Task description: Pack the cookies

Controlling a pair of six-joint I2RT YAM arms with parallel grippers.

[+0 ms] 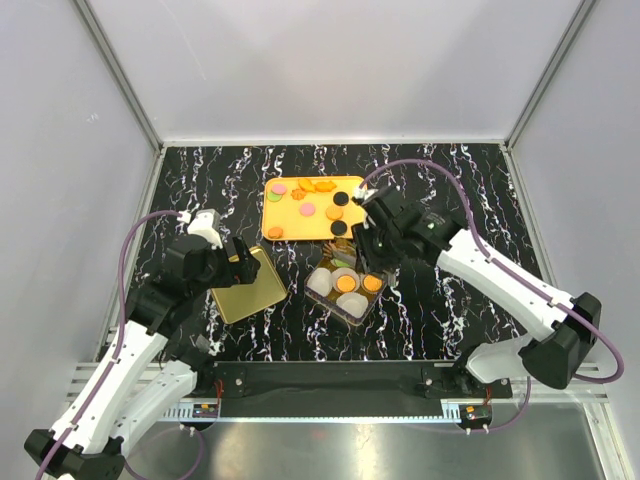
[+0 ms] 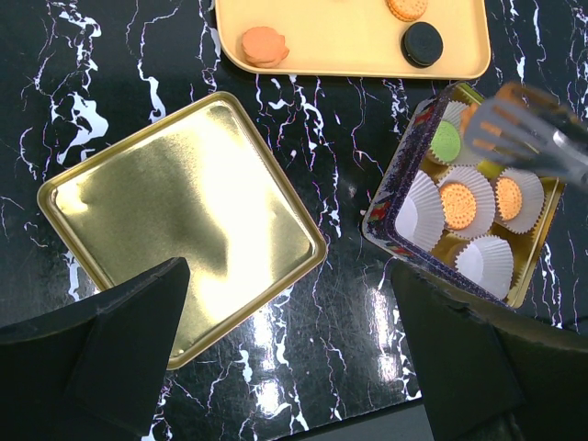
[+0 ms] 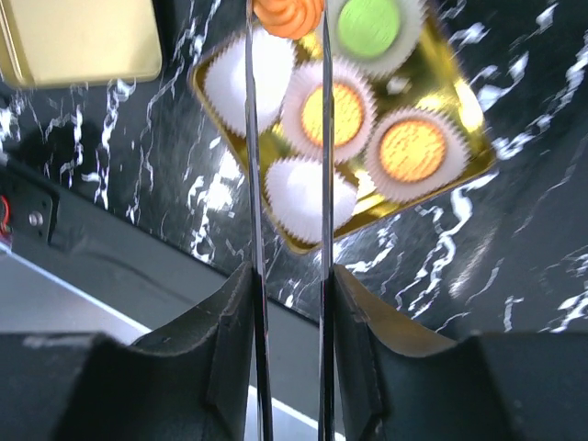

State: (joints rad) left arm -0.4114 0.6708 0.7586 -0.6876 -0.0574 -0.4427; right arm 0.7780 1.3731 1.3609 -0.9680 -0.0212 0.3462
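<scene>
My right gripper (image 3: 288, 276) is shut on metal tongs (image 3: 254, 184). The tong tips pinch an orange flower-shaped cookie (image 3: 288, 14) over the far side of the open gold box (image 3: 464, 110). The box's white paper cups hold a green cookie (image 3: 368, 26) and two round orange cookies (image 3: 333, 113); two cups (image 3: 308, 188) are empty. More cookies (image 1: 308, 209) lie on the orange tray (image 1: 300, 222). My left gripper (image 2: 289, 303) is open and empty above the table, over the gold lid (image 2: 184, 220).
The gold lid (image 1: 245, 285) lies flat to the left of the box (image 1: 335, 305). The tray stands just behind the box. The tongs (image 2: 528, 138) show blurred over the box in the left wrist view. Grey walls enclose the black marble table.
</scene>
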